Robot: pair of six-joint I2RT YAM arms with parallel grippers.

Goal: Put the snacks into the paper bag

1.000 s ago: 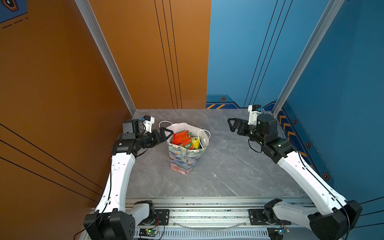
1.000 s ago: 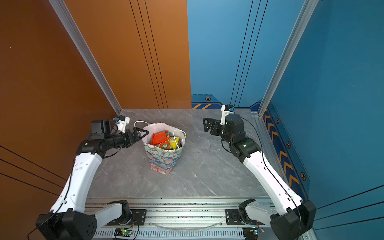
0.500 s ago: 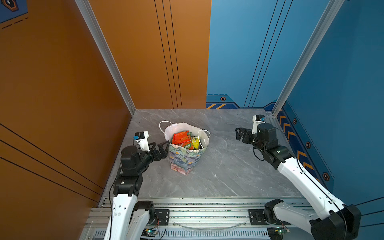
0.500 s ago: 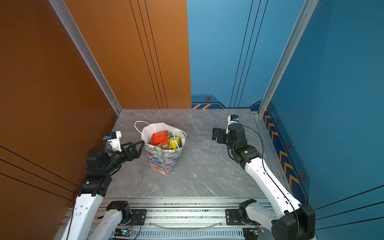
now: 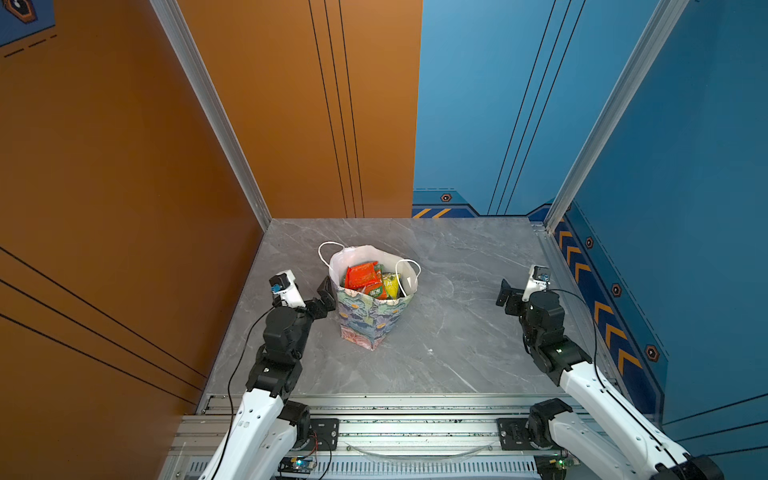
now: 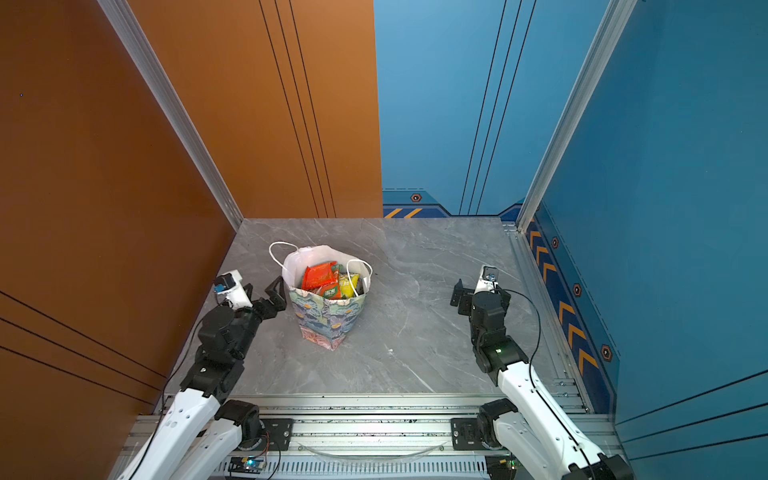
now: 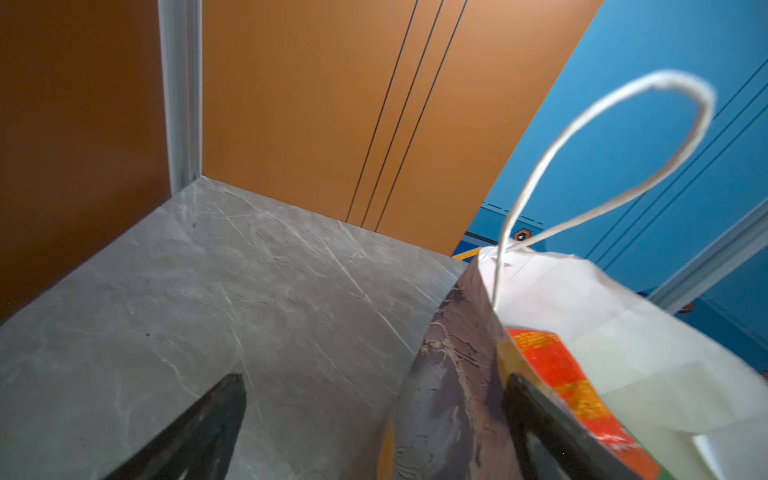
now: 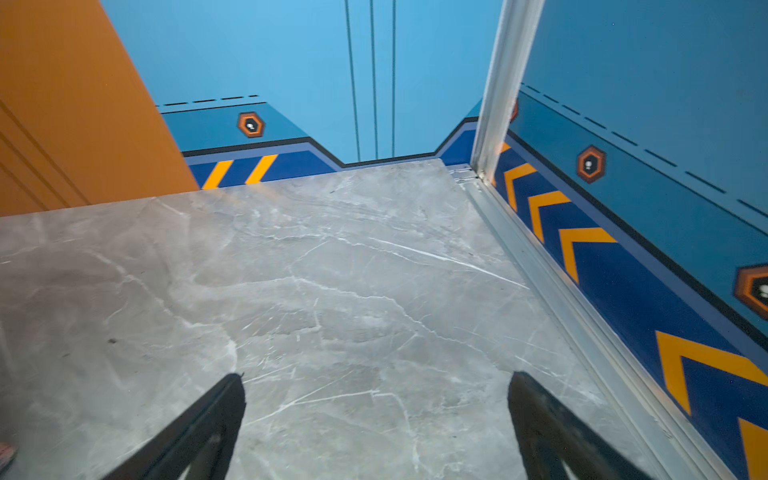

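In both top views: paper bag [image 5: 370,320] upright on the table [image 5: 457,332], left of centre, holding the snacks [image 5: 361,276]; no packet seen outside, so task judged done or nearly.

Left gripper [image 5: 318,298] spread wide, empty, just beside the bag's left rim; right gripper [image 5: 514,296] also spread, empty, well apart at the right.

Left wrist view: orange packet [image 7: 552,365] inside the bag, close ahead of parted jaws.

Right wrist view: only bare table.

Top views: my stereo pair looks steeply down from high above my base rail [image 5: 415,417]; both eyes share the whole table [image 5: 457,332].
Left wrist: rides my left arm [image 5: 276,345], hard up beside the paper bag [image 7: 451,374], facing the orange wall [image 7: 291,104].
Right wrist: rides my right arm [image 5: 548,332], low over the table, facing the blue wall [image 8: 291,50].
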